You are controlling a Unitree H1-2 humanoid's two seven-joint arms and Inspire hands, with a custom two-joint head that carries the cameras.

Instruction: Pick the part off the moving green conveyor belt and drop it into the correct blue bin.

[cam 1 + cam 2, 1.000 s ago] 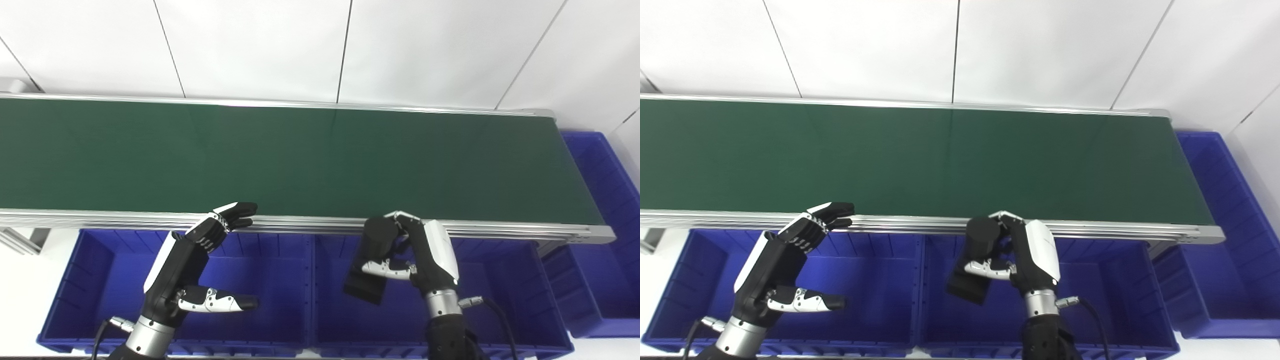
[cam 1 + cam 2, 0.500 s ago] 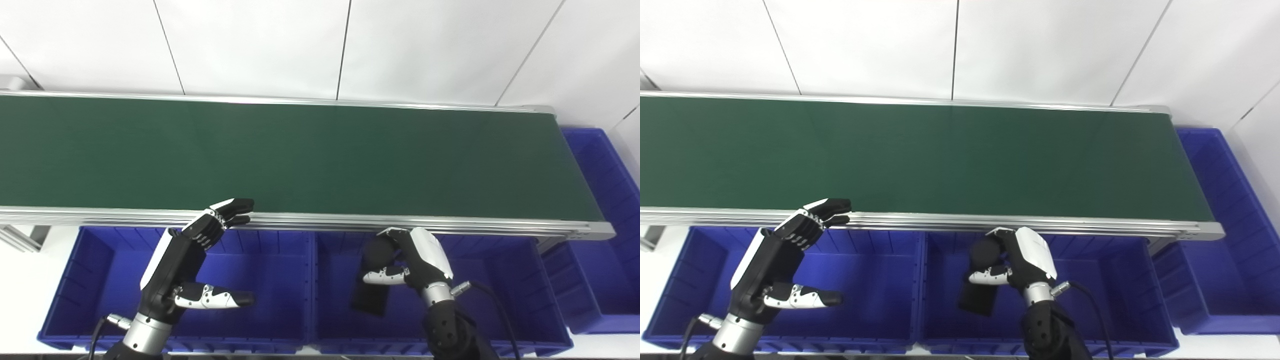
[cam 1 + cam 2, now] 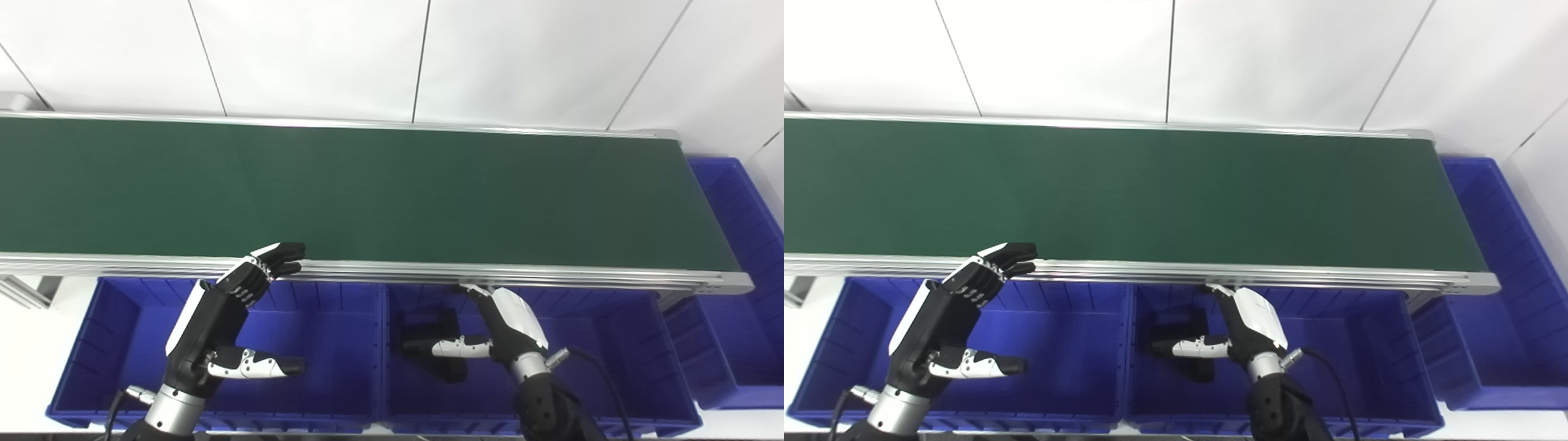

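A black part (image 3: 436, 343) lies on the floor of the middle blue bin (image 3: 618, 343), left of my right hand. My right hand (image 3: 499, 324) is open and empty, low inside that bin, thumb stretched left over the part, fingers up toward the belt rail. My left hand (image 3: 223, 321) is open and empty above the left blue bin (image 3: 110, 331), fingertips near the belt's front rail. The green conveyor belt (image 3: 367, 190) carries nothing in view.
A third blue bin (image 3: 744, 257) stands at the belt's right end. The belt's aluminium front rail (image 3: 380, 272) runs just above both front bins. White wall panels are behind the belt.
My right hand lowered into the middle bin, opened and let go of the black part, which now lies on the bin floor. My left hand hardly moved.
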